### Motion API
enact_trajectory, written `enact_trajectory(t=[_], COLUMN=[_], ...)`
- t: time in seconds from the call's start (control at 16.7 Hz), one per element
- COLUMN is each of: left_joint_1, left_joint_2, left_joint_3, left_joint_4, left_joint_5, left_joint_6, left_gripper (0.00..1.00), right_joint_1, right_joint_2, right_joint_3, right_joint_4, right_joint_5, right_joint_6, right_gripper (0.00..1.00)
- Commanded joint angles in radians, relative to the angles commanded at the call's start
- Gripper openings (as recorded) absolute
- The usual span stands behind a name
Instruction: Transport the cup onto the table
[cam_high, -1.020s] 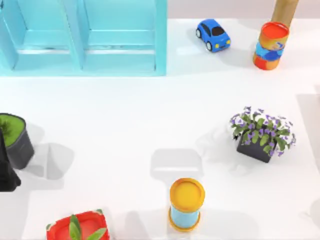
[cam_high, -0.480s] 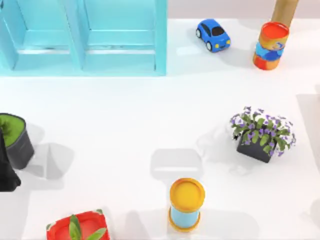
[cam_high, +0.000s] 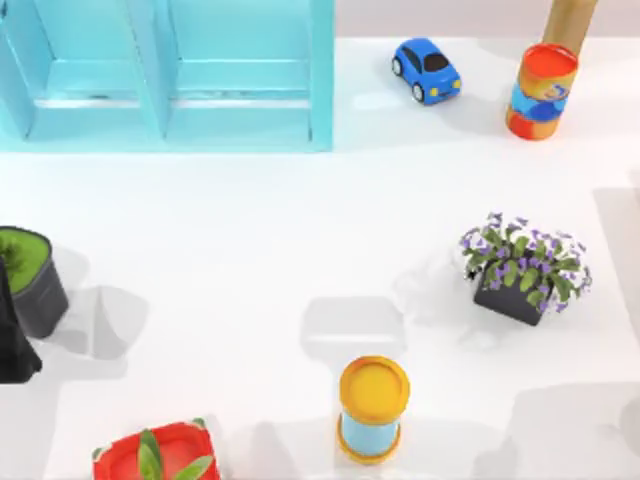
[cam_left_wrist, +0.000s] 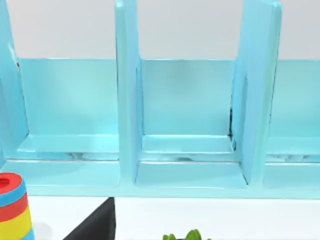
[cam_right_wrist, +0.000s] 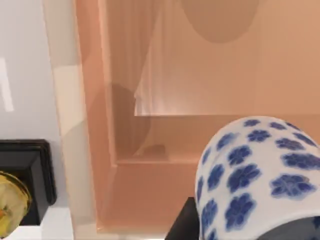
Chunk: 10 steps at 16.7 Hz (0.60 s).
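- At the top view's far left edge, a dark piece of the left arm (cam_high: 14, 340) stood beside a dark pot with a green top (cam_high: 30, 275); whether the left gripper was apart or together could not be told.
- A red planter with green leaves (cam_high: 160, 455) sat at the near edge of the table (cam_high: 230, 240), left of centre.
- The turquoise shelf unit (cam_high: 165, 75) occupied the far left of the table; in the left wrist view its open compartments (cam_left_wrist: 187, 105) faced the camera, with a stack of red, blue and yellow rings (cam_left_wrist: 12, 207) at one corner of that picture.
- A yellow-lidded light-blue cylinder (cam_high: 372, 408) stood upright near the front edge, about mid-table.
- A blue toy car (cam_high: 427, 69) was parked at the far side, just right of the shelf unit.
- A dark pot of purple and white flowers (cam_high: 525, 265) stood on the right half of the table.
- An orange-and-blue can (cam_high: 541, 91) stood upright near the far right, just in front of a tan cylinder (cam_high: 570, 22); no writing on it could be read.
- In the right wrist view, the cup (cam_right_wrist: 260, 175), white with blue flowers, sat close to the camera in front of a peach-coloured box-like structure (cam_right_wrist: 165, 100); the right gripper's fingers could not be made out, so their state could not be told.
- No brand or label text was legible anywhere.
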<state>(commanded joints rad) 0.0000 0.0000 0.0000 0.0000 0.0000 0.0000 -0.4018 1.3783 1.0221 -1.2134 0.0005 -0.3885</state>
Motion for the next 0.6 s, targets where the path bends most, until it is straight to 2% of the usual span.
enact_trajectory(t=[0.24,0.6], left_joint_1=[0.0,0.0], left_joint_2=[0.0,0.0], left_joint_3=[0.0,0.0], left_joint_4=[0.0,0.0], left_joint_5=[0.0,0.0], left_joint_6=[0.0,0.0], left_gripper=[1.0,1.0], right_joint_1=[0.081,0.088], right_joint_2=[-0.061,-0.045], right_joint_3=[0.028,0.037], right_joint_4=[-0.093,-0.096], right_joint_5=[0.001,-0.001], right_joint_6=[0.078,0.091], right_gripper=[0.0,0.0])
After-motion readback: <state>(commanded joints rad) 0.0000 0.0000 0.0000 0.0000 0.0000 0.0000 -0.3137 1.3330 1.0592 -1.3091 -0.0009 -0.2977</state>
